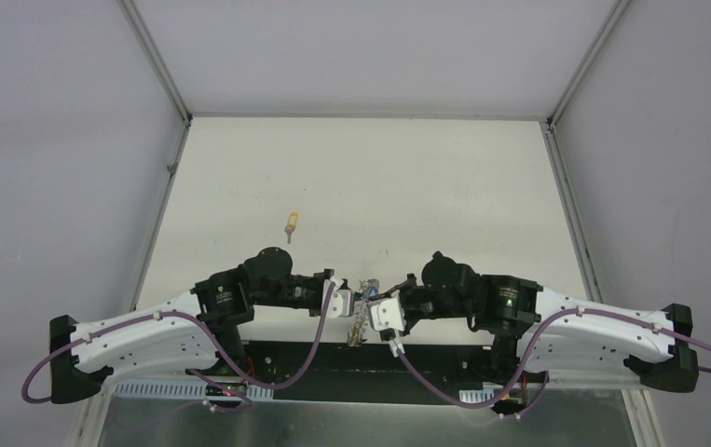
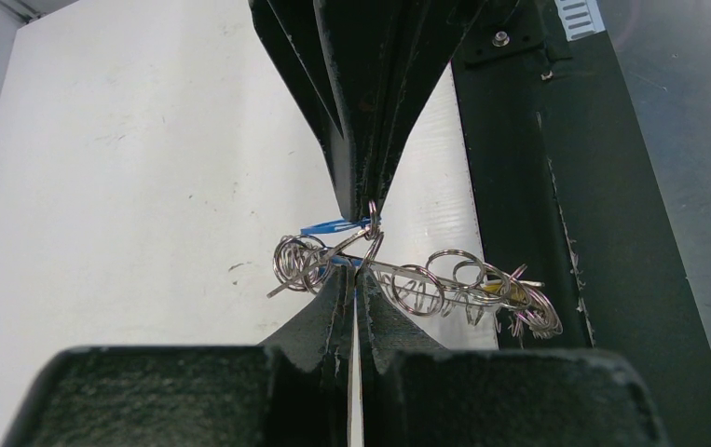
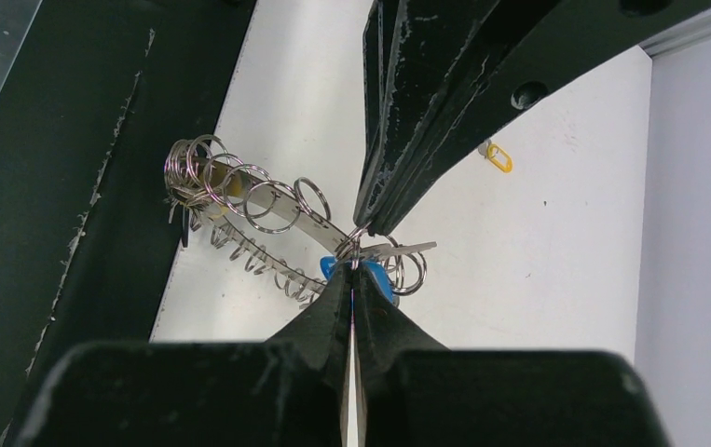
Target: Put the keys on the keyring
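One keyring between left claw, right claw

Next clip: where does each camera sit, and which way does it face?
Top external: above and behind the bases, looking down at the table; left arm and right arm show.
Left wrist: looks along the shut left end effector at the keyring; right end effector opposite.
Right wrist: the reverse, blue key at its tips.
Shared: top and right wrist both show the loose yellow key.
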You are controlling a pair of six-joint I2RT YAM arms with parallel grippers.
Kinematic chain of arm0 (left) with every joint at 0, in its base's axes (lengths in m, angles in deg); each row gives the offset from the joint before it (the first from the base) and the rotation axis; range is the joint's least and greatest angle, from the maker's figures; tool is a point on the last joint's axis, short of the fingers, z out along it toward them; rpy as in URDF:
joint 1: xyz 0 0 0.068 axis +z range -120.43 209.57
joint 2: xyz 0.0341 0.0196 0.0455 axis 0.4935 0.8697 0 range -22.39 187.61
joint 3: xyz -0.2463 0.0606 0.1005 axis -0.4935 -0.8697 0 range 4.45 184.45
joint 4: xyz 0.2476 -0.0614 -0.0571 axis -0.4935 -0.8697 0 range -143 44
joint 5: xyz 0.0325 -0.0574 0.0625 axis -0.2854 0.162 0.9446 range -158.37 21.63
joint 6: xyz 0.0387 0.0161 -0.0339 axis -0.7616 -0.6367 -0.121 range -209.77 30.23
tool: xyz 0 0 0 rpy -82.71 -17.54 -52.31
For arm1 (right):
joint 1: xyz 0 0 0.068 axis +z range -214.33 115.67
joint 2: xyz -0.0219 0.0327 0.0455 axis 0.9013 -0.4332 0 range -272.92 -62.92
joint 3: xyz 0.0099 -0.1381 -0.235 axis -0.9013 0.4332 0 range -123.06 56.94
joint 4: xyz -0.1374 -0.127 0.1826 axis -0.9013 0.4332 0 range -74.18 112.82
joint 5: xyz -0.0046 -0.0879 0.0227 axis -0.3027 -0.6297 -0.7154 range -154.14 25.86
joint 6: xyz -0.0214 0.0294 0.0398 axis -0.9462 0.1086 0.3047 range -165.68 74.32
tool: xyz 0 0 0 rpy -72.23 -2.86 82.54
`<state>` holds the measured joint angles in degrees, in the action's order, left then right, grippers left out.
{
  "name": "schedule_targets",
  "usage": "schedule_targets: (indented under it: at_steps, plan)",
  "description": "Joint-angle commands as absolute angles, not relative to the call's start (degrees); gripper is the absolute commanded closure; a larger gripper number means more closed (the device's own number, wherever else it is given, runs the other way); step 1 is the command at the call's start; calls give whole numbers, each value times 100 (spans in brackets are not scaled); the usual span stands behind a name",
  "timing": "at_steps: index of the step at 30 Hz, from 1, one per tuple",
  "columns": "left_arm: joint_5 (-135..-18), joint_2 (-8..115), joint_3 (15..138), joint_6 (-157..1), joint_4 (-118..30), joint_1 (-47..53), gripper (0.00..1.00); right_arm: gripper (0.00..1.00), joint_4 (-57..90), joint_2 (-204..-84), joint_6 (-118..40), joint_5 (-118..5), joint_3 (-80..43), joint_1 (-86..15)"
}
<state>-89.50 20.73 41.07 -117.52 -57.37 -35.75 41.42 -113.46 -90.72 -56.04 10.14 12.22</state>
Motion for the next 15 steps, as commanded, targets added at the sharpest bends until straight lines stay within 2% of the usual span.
schedule_targets:
  at_steps: [1,15]
  plan:
    - [-8780,2033,4208,-11667,-5339,-3620,100,100,4335,-11205,-9241,-5673,960,1308]
    - [-8684,2067,4215,-11481,-5338,-3617,100,100,4329,-11085,-9430,-5825,1173,1420]
